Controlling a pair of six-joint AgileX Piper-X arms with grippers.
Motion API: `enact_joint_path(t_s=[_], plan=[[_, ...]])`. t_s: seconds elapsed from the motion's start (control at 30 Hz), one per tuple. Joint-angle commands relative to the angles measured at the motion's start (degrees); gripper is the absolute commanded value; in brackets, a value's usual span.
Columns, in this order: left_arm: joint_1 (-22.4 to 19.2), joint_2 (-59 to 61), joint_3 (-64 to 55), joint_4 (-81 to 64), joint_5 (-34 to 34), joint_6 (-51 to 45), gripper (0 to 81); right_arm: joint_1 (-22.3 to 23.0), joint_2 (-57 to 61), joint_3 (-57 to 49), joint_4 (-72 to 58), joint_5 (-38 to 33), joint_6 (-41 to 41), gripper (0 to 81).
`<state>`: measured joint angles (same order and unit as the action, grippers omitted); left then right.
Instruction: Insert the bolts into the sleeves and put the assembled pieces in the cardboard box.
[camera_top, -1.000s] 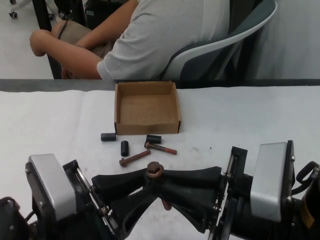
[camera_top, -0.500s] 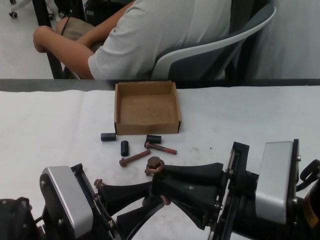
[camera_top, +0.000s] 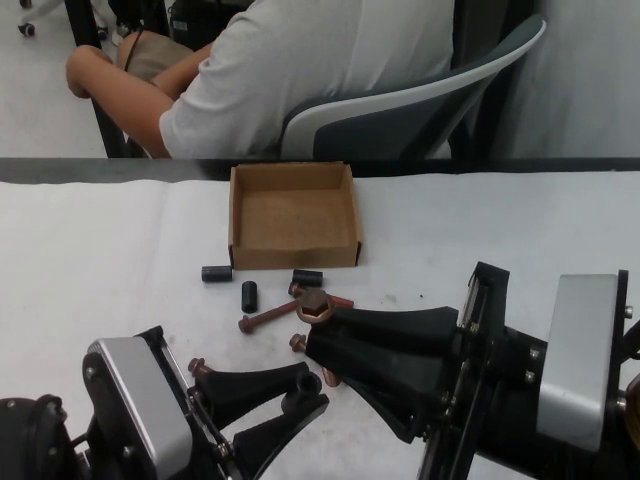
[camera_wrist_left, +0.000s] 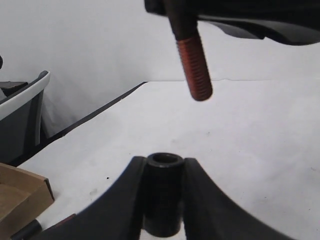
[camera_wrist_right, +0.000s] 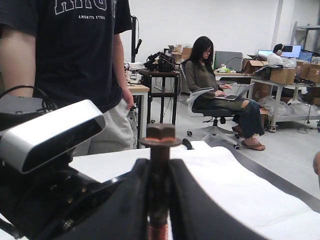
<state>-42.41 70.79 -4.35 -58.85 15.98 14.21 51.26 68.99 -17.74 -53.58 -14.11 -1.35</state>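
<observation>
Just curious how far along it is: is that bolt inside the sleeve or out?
Out. The bolt hangs above the sleeve, whose mouth shows empty.

A white-covered bench fills the foreground. Just beyond its far edge, a grey chair stands on a pale floor. Farther from the bench, a white wall backs brightly lit desks, cardboard boxes and a small dark table.

bolt above sleeve, cardboard box behind
</observation>
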Motion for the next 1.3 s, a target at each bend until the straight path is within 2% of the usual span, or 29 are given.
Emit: enact_joint_path(t_s=[0.0,0.47,1.27], plan=[[-0.1,-0.7,-0.6,-2.6,2.6,1.1,0.8,0.1,0.0,-0.2,-1.6,0.1,-0.6,0.2],[-1.1,-0.7,-0.6,-7.1,6.6,-3.5,0.8,0.3,0.0,-0.2,-1.6,-0.8,-0.3,0.2],[-1.1,-0.7,-0.6,-10.1,8.0,-7.1,0.8,0.9,0.0,-0.2,-1.2,-0.8,-0.1,0.2]])
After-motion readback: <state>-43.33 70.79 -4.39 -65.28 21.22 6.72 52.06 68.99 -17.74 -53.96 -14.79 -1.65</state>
